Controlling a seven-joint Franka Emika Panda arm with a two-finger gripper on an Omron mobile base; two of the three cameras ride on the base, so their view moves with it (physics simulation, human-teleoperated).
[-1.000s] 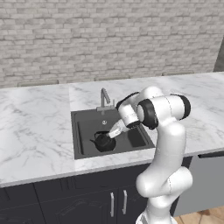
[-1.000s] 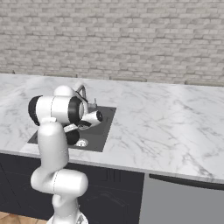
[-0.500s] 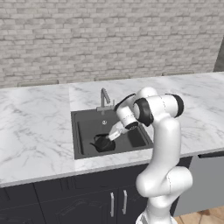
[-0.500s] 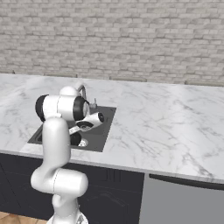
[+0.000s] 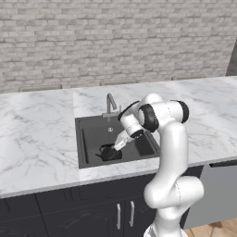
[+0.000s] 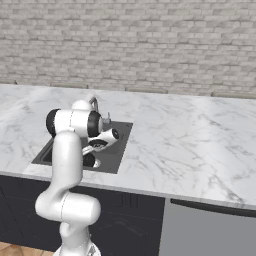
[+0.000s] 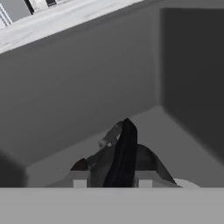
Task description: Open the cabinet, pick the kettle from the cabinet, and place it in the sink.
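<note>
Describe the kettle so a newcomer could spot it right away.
Find the dark grey sink set in the white marble counter, below the small silver faucet. At its front sits the kettle, held by the gripper: the one squat, glossy black thing there.

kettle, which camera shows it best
The left base view: the kettle sits whole in the sink, spout visible, under the gripper. The right base view hides most of it behind the arm. The hand view gives just its handle and top, close up.
</note>
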